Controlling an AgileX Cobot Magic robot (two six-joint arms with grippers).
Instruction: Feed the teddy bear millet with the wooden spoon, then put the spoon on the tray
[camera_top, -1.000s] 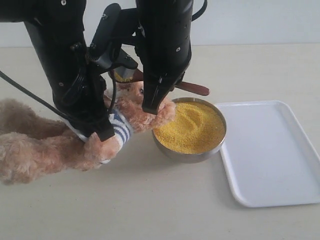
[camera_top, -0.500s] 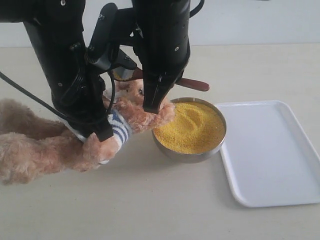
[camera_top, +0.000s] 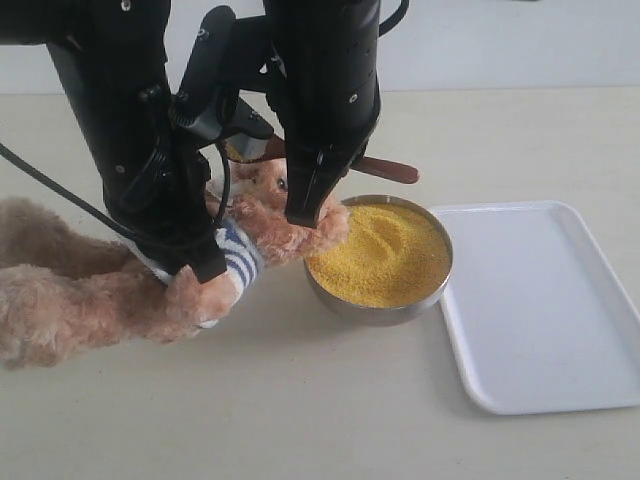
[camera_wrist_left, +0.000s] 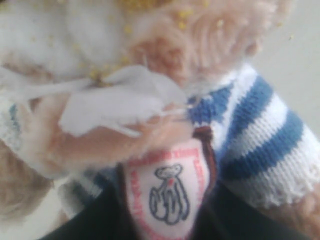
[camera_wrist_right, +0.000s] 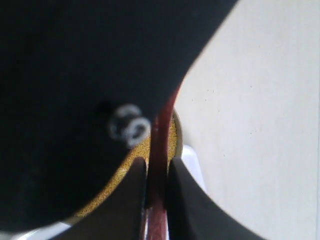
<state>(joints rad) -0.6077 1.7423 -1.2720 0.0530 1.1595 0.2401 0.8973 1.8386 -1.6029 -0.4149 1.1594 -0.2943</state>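
two holds: right pincer, wooden spoon (handle); left pincer, teddy bear.

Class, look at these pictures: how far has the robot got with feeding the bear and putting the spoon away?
Done: the wooden spoon is loaded with millet, and stray grains dot the teddy bear's fur. In hand: the left gripper clamps the bear's striped torso while the right gripper holds the spoon at its face. Left: the spoon is not yet on the tray.
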